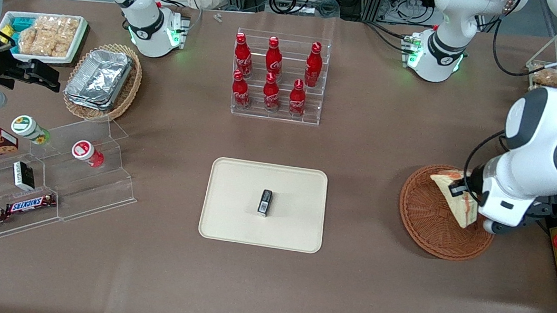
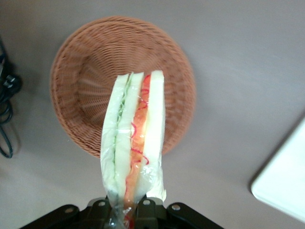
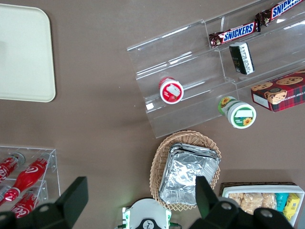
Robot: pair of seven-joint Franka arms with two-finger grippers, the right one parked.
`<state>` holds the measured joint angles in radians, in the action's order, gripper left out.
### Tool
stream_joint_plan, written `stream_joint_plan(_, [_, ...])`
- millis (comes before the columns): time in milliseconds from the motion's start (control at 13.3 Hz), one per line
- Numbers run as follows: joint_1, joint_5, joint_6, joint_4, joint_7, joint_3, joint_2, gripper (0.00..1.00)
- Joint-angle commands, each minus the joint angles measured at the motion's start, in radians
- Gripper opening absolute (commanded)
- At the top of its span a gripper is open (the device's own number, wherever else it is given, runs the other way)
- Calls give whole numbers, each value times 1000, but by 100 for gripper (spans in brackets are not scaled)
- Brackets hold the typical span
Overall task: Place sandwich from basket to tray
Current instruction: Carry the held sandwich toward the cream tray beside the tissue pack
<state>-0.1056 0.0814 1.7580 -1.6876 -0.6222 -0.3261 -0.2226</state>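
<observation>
The hand (image 2: 127, 210) is clamped on the sandwich (image 2: 135, 138), apparently lifted above the basket (image 2: 86, 62). The tray (image 1: 229, 209) holds 1 small dark packet (image 1: 265, 202), unseen from the wrist.

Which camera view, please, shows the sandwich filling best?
The left wrist view: the sandwich hangs from the claw above the basket, cut edge facing the camera, red and green layers plain. The front view shows only part of it beside the arm. The right wrist view misses it.
</observation>
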Motion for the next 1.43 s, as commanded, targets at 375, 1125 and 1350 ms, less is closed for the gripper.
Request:
stream_joint_plan(375, [117, 115, 128, 52, 76, -217, -113, 19])
stream_joint_plan(1125, [317, 274, 333, 207, 32, -196, -458, 12])
stream_joint_plan(1350, [323, 276, 390, 209, 12, -183, -512, 13])
